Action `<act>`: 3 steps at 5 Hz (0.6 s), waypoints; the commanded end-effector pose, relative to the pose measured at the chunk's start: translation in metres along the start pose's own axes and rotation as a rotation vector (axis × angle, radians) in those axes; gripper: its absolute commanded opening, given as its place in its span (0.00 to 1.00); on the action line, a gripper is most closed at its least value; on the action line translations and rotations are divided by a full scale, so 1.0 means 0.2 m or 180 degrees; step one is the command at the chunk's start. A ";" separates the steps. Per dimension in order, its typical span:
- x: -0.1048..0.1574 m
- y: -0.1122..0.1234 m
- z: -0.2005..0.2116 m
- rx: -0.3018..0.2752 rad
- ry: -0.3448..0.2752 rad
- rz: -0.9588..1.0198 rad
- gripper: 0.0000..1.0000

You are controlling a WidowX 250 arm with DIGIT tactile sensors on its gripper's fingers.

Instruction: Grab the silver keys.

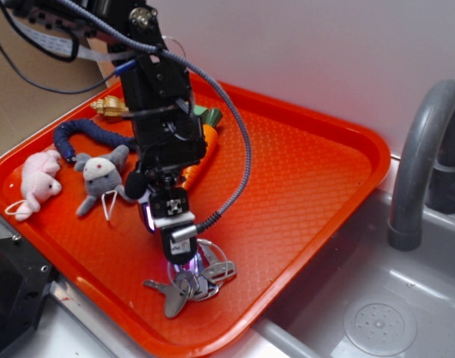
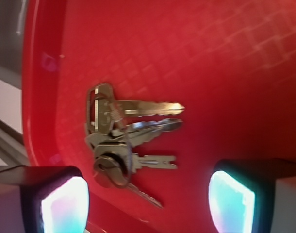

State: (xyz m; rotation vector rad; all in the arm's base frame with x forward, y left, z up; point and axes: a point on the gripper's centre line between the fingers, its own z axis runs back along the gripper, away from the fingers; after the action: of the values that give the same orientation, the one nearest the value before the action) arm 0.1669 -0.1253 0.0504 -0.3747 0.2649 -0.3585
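Note:
The silver keys [image 1: 186,283] lie fanned out on the orange tray [image 1: 302,171], close to its front edge. In the wrist view the silver keys [image 2: 126,141] sit just ahead of my gripper [image 2: 147,201], blades pointing right. Both lit fingertips [image 2: 65,206] stand wide apart, one on each side of the bunch's near end. My gripper [image 1: 184,257] hangs straight above the keys in the exterior view, open, with nothing held.
A toy carrot [image 1: 201,153], a grey plush mouse [image 1: 101,179], a pink plush [image 1: 39,183], a blue band [image 1: 86,133] and a gold object [image 1: 108,108] lie at the tray's back left. A sink [image 1: 377,321] with a grey tap [image 1: 429,164] is on the right.

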 end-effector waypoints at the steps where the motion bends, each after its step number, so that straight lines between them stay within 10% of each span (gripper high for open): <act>1: 0.00 -0.08 -0.06 0.0204 -0.0120 -0.0028 0.00; 3: -0.01 -0.09 -0.12 0.0286 -0.0270 -0.0001 0.00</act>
State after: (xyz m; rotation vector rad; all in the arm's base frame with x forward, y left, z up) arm 0.1599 -0.1410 0.0331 -0.2954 0.1835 -0.3298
